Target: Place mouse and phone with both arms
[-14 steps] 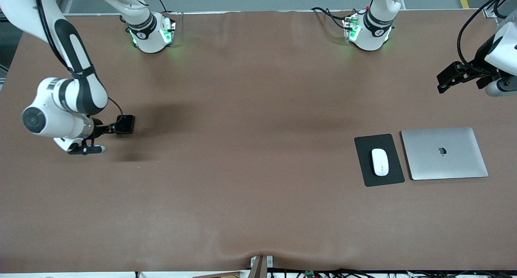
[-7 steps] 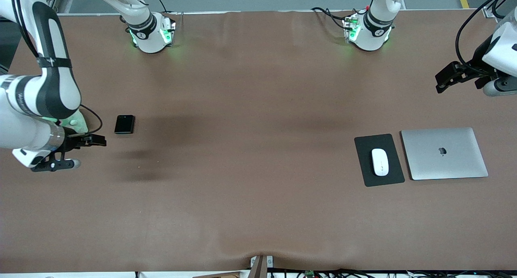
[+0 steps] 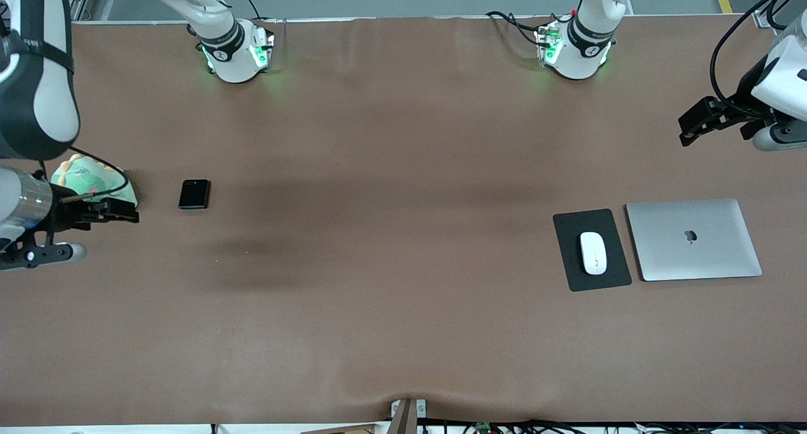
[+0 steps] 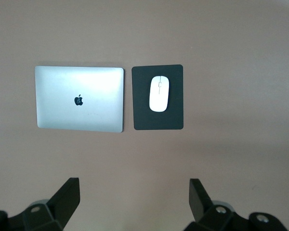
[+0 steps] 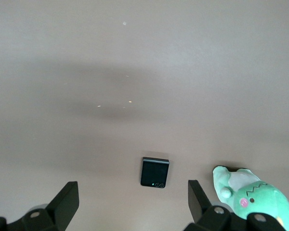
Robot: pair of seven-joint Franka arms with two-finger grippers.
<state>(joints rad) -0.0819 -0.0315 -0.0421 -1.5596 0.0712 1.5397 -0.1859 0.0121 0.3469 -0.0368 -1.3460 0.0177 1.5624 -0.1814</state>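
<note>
The black folded phone (image 3: pixel 193 194) lies flat on the brown table toward the right arm's end; it also shows in the right wrist view (image 5: pixel 154 172). My right gripper (image 3: pixel 120 211) is open and empty, up over the table's end beside the phone. The white mouse (image 3: pixel 593 253) lies on a dark grey pad (image 3: pixel 575 226) toward the left arm's end, and shows in the left wrist view (image 4: pixel 159 94). My left gripper (image 3: pixel 691 128) is open and empty, high over the table's end, apart from the mouse. Both grippers' own views show the jaws wide apart (image 4: pixel 135 202) (image 5: pixel 133 204).
A closed silver laptop (image 3: pixel 693 240) lies beside the pad (image 4: pixel 158 120), toward the left arm's end. A green plush toy (image 3: pixel 88 178) sits by the right gripper near the table's end, beside the phone. Both arm bases stand along the table's edge farthest from the front camera.
My right gripper has drawn away from the phone toward the table's end, leaving the phone lying where it was. The plush toy has come into view. The left arm has hardly moved.
</note>
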